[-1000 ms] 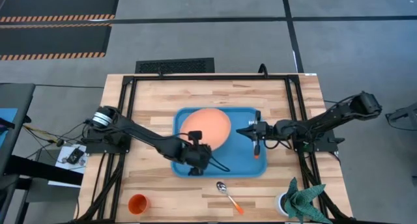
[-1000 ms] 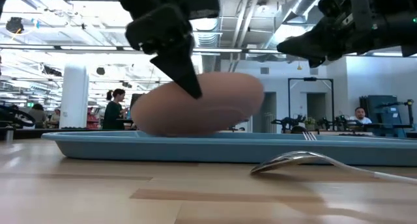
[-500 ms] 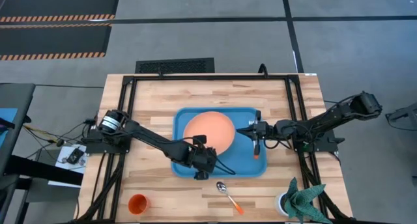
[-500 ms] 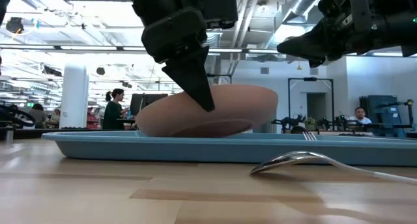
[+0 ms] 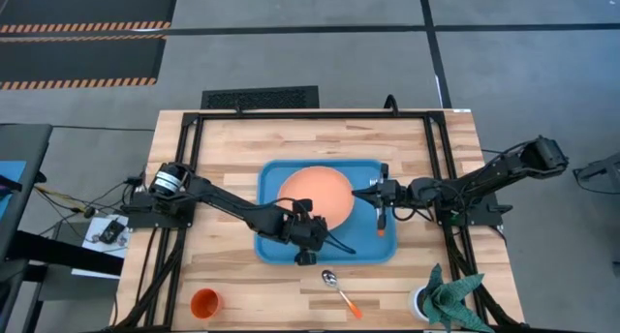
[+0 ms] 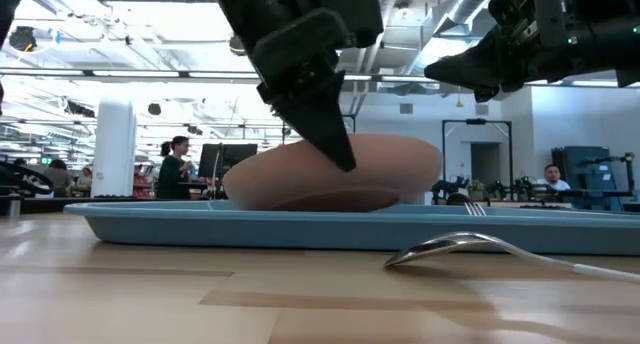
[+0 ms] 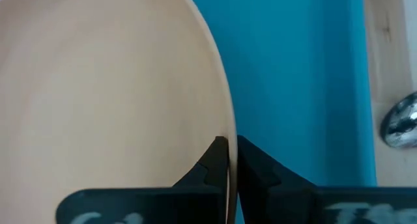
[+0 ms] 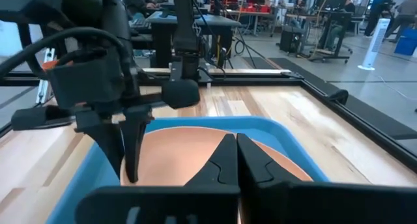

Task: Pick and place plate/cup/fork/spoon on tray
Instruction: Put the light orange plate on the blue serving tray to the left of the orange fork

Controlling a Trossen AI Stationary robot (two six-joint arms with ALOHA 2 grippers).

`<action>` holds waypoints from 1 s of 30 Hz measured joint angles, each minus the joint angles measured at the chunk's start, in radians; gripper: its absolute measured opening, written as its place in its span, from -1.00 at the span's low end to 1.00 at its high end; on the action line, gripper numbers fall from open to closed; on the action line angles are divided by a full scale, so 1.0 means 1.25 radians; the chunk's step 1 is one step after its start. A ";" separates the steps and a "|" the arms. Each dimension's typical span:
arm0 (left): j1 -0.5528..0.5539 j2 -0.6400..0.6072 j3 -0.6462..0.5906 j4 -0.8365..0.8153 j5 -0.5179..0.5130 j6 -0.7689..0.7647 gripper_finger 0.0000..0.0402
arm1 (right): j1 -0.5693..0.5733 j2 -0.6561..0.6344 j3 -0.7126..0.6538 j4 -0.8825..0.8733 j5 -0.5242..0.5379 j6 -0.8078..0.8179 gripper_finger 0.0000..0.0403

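The salmon-orange plate (image 5: 315, 191) is on the blue tray (image 5: 363, 244), tilted, its near rim raised in my left gripper (image 5: 312, 222), which is shut on it. The low view shows the plate (image 6: 380, 169) with its underside on the tray (image 6: 200, 224). My right gripper (image 5: 360, 193) is shut and empty, held above the tray's right part. The fork (image 5: 381, 220) lies on the tray's right side. The spoon (image 5: 336, 286) lies on the table in front of the tray. The cup (image 5: 204, 301) stands at the near left. My left gripper pinches the plate's near rim (image 7: 229, 160) between its two fingers, one finger on the upper face and one on the underside. The fingers (image 6: 335, 144) slant down from above on the near-left side. The plate is tilted, its held rim raised and its underside on the tray.
A green potted plant (image 5: 447, 300) stands at the table's near right corner. A black frame (image 5: 194, 149) runs along the table's left, right and far sides. Bare wood lies between the cup and the spoon.
My left gripper has gone toward the table's right edge and down with the plate. The plate has slid right across the tray and tipped flatter. My right gripper has kept still.
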 joint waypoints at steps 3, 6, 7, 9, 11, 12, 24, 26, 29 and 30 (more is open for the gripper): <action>0.005 0.014 -0.001 0.006 0.010 0.007 -1.00 | 0.000 0.000 0.000 -0.001 0.000 -0.001 -0.99; 0.009 0.027 0.001 0.036 0.036 0.011 -1.00 | 0.000 0.000 0.000 -0.002 0.000 -0.003 -0.99; 0.010 0.031 0.001 0.037 0.038 0.013 -1.00 | 0.000 0.000 0.000 0.001 0.000 -0.003 -0.99; 0.010 0.035 0.001 0.038 0.037 0.013 -1.00 | 0.000 0.000 0.000 0.000 0.000 -0.003 -0.99; 0.012 0.035 0.001 0.040 0.036 0.012 -1.00 | 0.000 0.000 0.000 -0.001 0.000 -0.003 -0.99; 0.012 0.035 0.001 0.041 0.038 0.009 -1.00 | 0.000 0.000 0.000 0.000 0.000 -0.003 -0.99; 0.013 0.035 0.000 0.040 0.106 -0.039 -0.78 | 0.000 0.000 0.000 -0.001 0.000 -0.003 -0.99; 0.013 0.035 0.000 0.040 0.109 -0.044 -0.77 | 0.000 0.000 0.000 -0.001 0.000 -0.003 -0.99; 0.013 0.035 0.000 0.051 0.108 -0.050 -0.76 | 0.000 0.000 0.000 -0.001 -0.001 -0.003 -0.99; 0.013 0.035 0.000 0.055 0.107 -0.050 -0.76 | 0.000 0.000 0.000 -0.001 -0.001 -0.003 -0.99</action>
